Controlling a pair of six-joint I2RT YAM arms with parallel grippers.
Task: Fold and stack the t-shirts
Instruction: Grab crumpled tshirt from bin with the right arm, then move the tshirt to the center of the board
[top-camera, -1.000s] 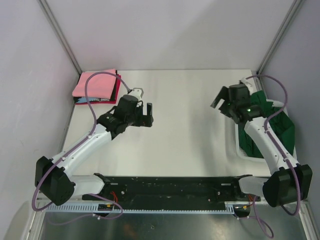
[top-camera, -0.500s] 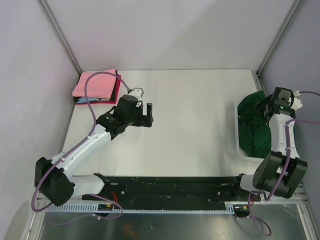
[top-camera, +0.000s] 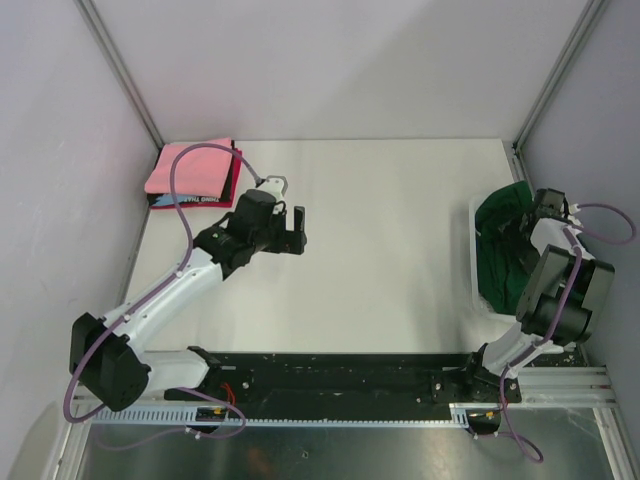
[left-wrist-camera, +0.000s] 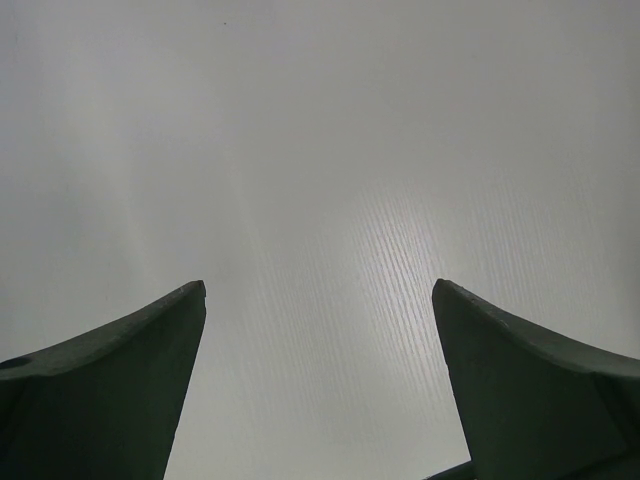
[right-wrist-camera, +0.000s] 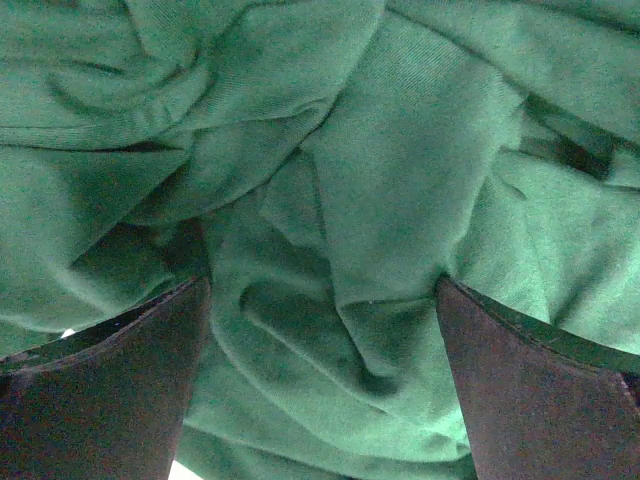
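Pointing down: right pincer (right-wrist-camera: 320, 285) spread over green t-shirt (right-wrist-camera: 400, 170) | left pincer (left-wrist-camera: 320, 290) spread above table (left-wrist-camera: 330, 150)

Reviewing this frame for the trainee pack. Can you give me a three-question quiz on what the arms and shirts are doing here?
1. True or false: the left gripper is shut on a shirt.
2. Which colour lies on top of the folded stack at the far left corner? A black, B pink, C light blue.
3. Fill in: the right gripper points, jaws open, at the crumpled dark green t-shirt lying in the white ____.

Key: 1 false, it is open over bare table. 2 B. 3 basket.
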